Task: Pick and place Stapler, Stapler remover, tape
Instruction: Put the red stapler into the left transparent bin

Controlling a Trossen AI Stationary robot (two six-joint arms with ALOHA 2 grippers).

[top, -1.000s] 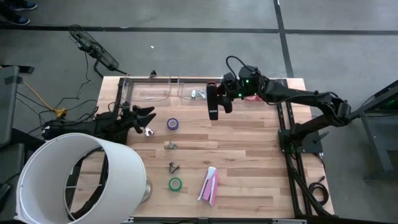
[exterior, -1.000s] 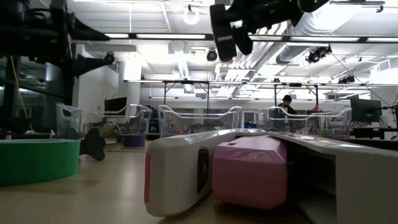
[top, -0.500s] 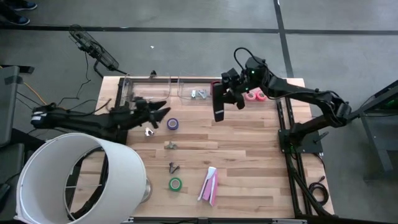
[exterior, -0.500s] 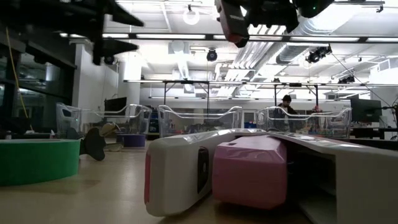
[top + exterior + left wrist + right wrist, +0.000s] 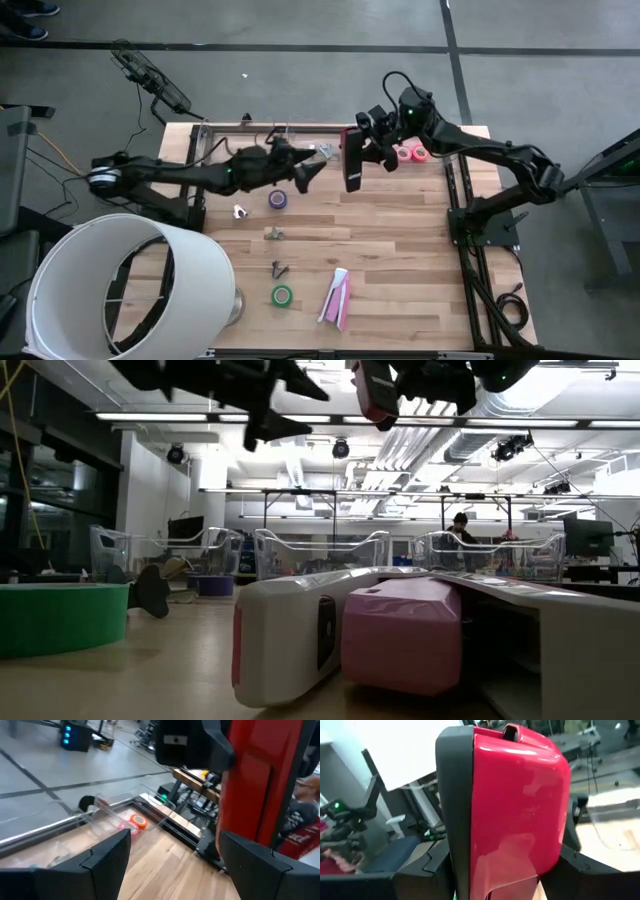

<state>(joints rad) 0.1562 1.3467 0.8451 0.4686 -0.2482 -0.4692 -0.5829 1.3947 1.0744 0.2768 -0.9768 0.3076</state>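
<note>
- White lampshade-like drum (image 5: 125,285) overlaps the near-left corner of the tabletop (image 5: 400,260), light wood planks on a grey concrete floor.
- Left end effector (image 5: 308,170) reaches across the far half of the tabletop, fingers spread wide, nothing held; it hangs beside the purple tape (image 5: 278,199).
- Green tape (image 5: 282,295) lies near the front edge; close by it to the right, a white-and-pink stapler (image 5: 336,296). Small metal staple removers (image 5: 276,233) lie between purple and green rolls.
- Clear bins (image 5: 300,145) line the far edge.
- Right end effector (image 5: 362,160) is clamped on a red-and-black stapler (image 5: 352,160), raised above the tabletop, long axis roughly vertical.
- Pink and red-orange tape (image 5: 410,153) sit in the far-right bin.
- Low view: open lab hall, ceiling strip lights, a person (image 5: 461,528) at benches far back.
</note>
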